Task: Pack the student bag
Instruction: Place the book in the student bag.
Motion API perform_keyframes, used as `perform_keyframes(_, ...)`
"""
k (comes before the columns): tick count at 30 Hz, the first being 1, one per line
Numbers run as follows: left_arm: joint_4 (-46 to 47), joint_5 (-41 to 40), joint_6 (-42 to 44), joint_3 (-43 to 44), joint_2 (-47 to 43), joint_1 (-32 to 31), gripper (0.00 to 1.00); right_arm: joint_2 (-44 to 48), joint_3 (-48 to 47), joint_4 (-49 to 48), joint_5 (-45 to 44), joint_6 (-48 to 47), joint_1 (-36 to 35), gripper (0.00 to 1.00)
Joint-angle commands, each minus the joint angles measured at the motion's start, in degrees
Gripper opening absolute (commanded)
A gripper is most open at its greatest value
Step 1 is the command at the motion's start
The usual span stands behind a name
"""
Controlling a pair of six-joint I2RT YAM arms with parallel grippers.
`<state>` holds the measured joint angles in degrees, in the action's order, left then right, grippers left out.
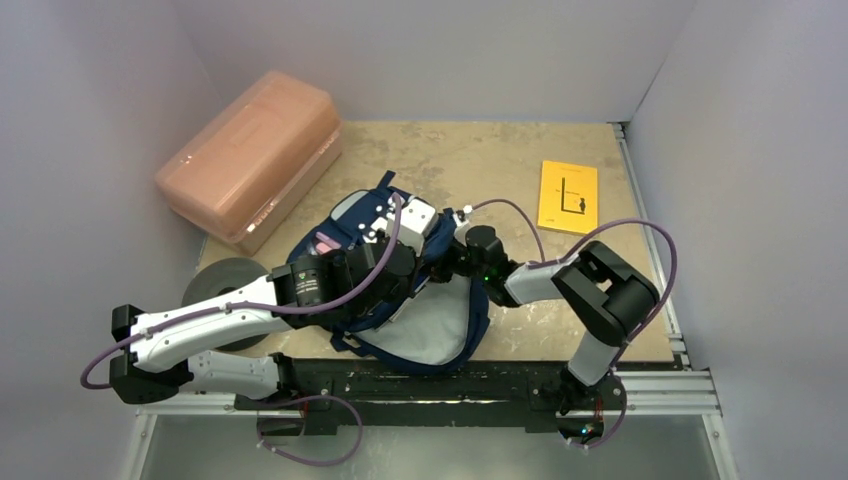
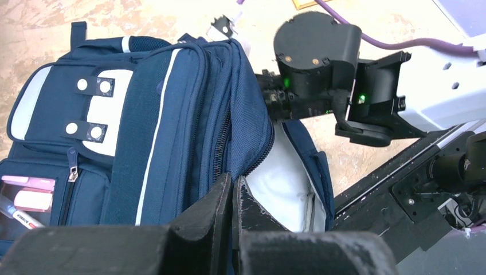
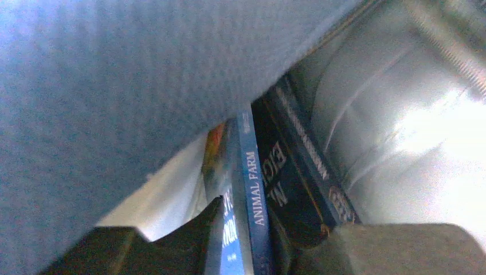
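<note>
The navy student bag point(image 1: 352, 212) lies in the middle of the table with its main compartment open and its pale lining point(image 1: 432, 335) showing. My left gripper point(image 1: 420, 272) is shut on the bag's zip-edged flap point(image 2: 252, 114) and holds it up; its jaws point(image 2: 235, 186) pinch the fabric. My right gripper point(image 1: 447, 262) reaches inside the bag, its fingers hidden under the flap in the top view. In the right wrist view the right gripper point(image 3: 258, 229) is partly open around a blue book, "Animal Farm" point(image 3: 252, 172), standing beside a dark book point(image 3: 286, 166) inside the bag.
A salmon-pink plastic box point(image 1: 250, 155) stands at the back left. A yellow book point(image 1: 568, 196) lies at the back right. A grey disc point(image 1: 222, 280) lies left of the bag. Pink items and pens sit in the bag's front pocket point(image 2: 28, 197).
</note>
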<state>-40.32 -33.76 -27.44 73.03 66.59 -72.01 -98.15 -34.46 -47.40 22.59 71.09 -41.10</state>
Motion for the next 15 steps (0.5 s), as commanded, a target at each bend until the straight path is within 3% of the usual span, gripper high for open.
perform_keyframes(1,5.45,-0.47,-1.51,3.29,-1.84,0.29,0.00,4.97,-6.31,9.66,-9.95,-10.78,0.54,0.45)
perform_keyframes(5,6.14,-1.34,-1.20,1.63,-2.69,0.29,0.00,14.59,-6.35,31.20,-11.48,-20.22,1.69,0.70)
perform_keyframes(8,7.04,-1.33,-1.26,-0.02,-3.19,0.29,0.00,20.09,-6.48,43.89,-11.58,-27.54,1.94,0.80)
perform_keyframes(11,6.11,-0.70,-1.79,-1.30,-3.51,0.29,0.00,28.78,-3.84,52.29,-10.98,-30.77,2.40,0.83)
perform_keyframes(15,6.10,1.89,-2.97,-5.11,-3.54,0.29,0.00,40.83,-4.12,69.12,-21.32,-36.31,6.09,0.82)
